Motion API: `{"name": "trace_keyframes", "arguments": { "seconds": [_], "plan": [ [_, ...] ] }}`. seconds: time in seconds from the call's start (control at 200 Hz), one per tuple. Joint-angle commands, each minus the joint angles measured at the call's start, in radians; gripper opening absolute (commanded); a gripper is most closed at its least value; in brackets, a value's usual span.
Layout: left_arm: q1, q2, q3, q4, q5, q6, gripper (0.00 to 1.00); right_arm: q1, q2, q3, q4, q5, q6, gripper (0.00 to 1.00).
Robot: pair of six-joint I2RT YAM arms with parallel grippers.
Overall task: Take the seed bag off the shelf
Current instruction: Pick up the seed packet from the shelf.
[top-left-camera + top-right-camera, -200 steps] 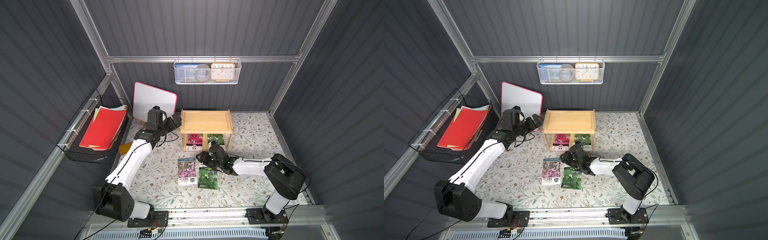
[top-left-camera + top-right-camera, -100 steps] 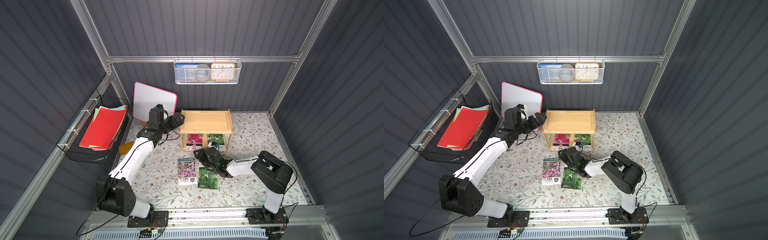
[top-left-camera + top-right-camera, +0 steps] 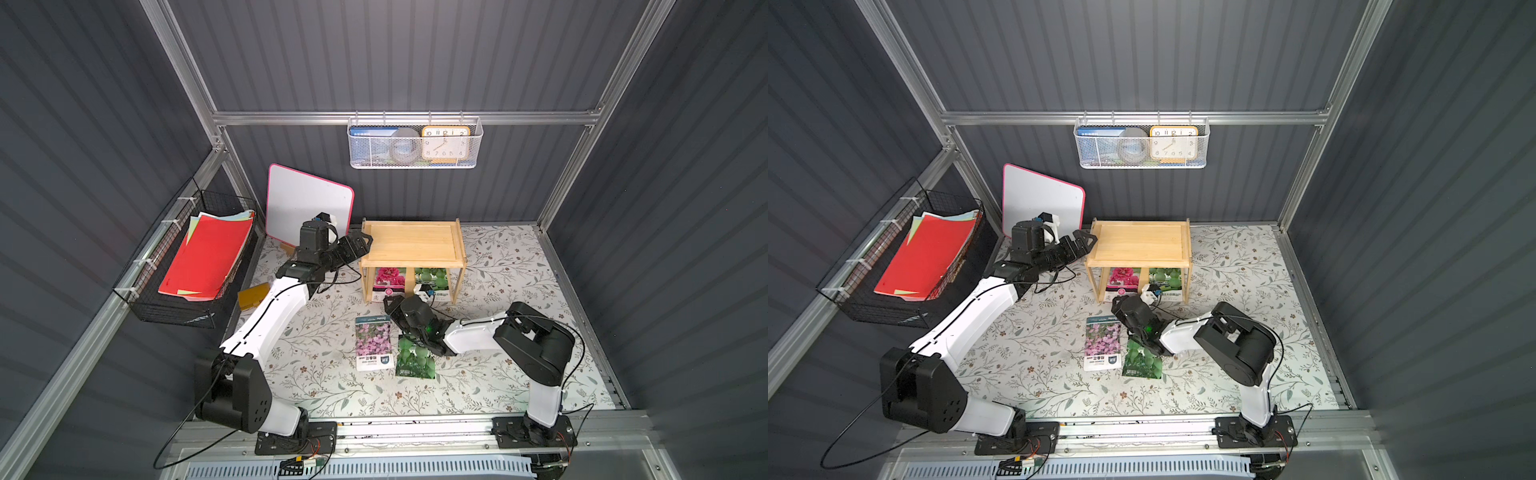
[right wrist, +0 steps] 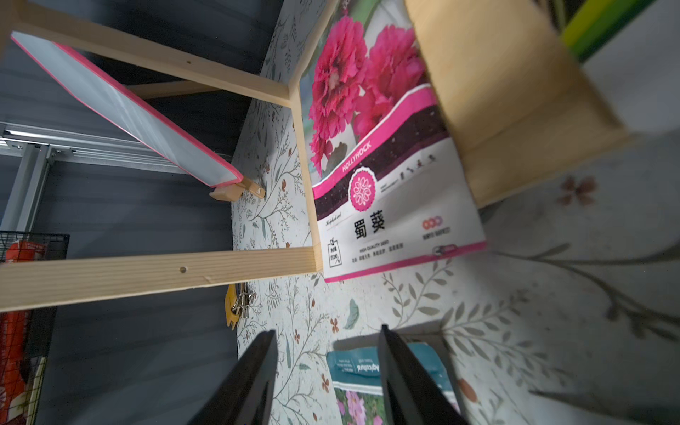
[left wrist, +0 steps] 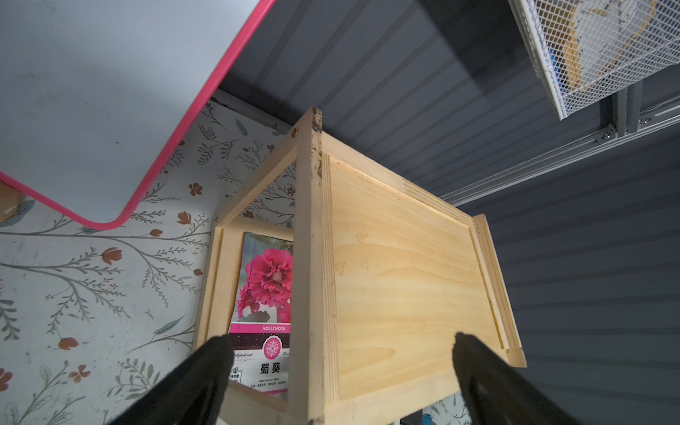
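Approach step: reaching for the hollyhock seed bag [image 4: 386, 176] on the lower tier of the shelf [image 3: 411, 245]. Holds the right end effector [image 4: 327, 331] just short of it, jaws apart, empty; the left end effector [image 5: 338, 338] spread wide about the shelf's side rail. Next, likely: advance, straddle the bag edge, close, withdraw.

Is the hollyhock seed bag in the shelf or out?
In. The hollyhock seed bag lies in the shelf's lower tier, front edge poking out; the right gripper, open, hasn't reached it.

Shelf [image 3: 411, 245] front open; middle post [image 4: 515, 92] splits lower tier.
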Motion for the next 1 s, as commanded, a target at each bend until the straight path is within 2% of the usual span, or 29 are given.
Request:
{"name": "trace_keyframes", "arguments": {
  "seconds": [0.0,0.5,0.745,0.995],
  "plan": [
    [0.006,-0.028,-0.014,0.016,0.014,0.026,0.98,0.001,0.034,0.037,-0.010,0.022,0.021,0.50],
    [0.006,-0.035,-0.022,-0.025,-0.010,0.040,0.98,0.021,0.027,0.061,-0.126,0.054,0.084,0.49],
    [0.006,-0.036,-0.029,-0.024,-0.004,0.048,0.99,0.017,0.019,0.062,-0.103,0.147,0.029,0.49],
    [0.006,-0.035,-0.029,-0.028,-0.005,0.054,0.98,-0.004,0.052,0.095,-0.093,0.135,0.030,0.48]
  ]
}}
